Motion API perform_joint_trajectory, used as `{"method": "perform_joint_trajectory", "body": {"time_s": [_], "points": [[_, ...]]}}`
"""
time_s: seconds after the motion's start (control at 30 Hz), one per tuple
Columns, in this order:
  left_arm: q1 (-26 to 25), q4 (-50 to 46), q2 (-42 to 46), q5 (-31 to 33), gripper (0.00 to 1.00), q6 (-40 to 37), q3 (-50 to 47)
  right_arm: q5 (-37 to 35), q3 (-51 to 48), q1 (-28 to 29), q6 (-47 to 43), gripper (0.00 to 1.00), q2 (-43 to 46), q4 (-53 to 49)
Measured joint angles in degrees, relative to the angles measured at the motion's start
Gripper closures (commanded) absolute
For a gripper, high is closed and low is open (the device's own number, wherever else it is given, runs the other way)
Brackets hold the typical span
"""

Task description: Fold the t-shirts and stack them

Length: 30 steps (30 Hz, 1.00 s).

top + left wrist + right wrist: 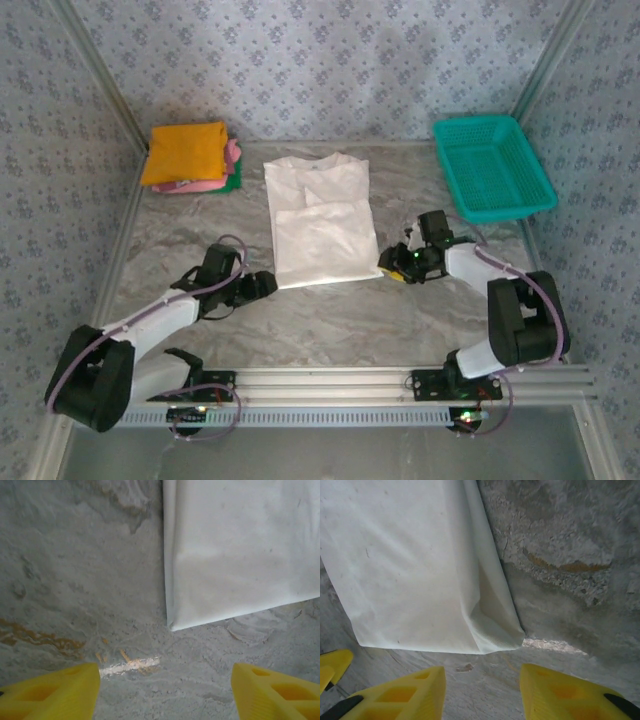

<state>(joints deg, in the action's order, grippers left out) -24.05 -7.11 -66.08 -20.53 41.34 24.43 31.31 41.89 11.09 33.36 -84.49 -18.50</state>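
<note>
White t-shirt point(315, 225), sleeves tucked unseen, lies between left gripper point(165, 675) and right gripper point(482, 675), both partly open.

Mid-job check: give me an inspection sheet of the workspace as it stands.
Surface: marbled grey table, some orange-brown stains.
Job's things: white t-shirt partly folded at centre; folded stack, orange on top, far left.
Clutter: teal basket far right, looks empty.
End effectors: left end effector open, by the shirt's near left corner; right end effector open, by its near right corner; neither touching cloth.
Cables: lilac cables run along both arms.
Surroundings: patterned cloth walls.
</note>
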Motion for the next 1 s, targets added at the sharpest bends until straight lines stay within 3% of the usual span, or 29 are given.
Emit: {"method": "perform_joint_trajectory", "body": {"time_s": [0.17,0.67,0.9,1.0], "points": [[0.1,4.4,-5.2,-3.8,0.38,2.0,0.0,1.6,0.0,0.0,0.1,0.54,-1.8,1.2],[-1.9,6.1,-13.5,-5.6,0.41,1.6,5.5,2.1,-0.7,0.0,0.0,0.53,-5.8,3.9],[-1.8,5.6,-16.0,-5.7,0.42,1.4,7.0,2.2,-0.6,0.0,0.8,0.61,-6.9,4.4],[-1.8,5.2,-16.2,-5.6,0.42,1.4,7.3,1.6,-0.5,0.3,1.4,0.59,-7.0,4.4]]}}
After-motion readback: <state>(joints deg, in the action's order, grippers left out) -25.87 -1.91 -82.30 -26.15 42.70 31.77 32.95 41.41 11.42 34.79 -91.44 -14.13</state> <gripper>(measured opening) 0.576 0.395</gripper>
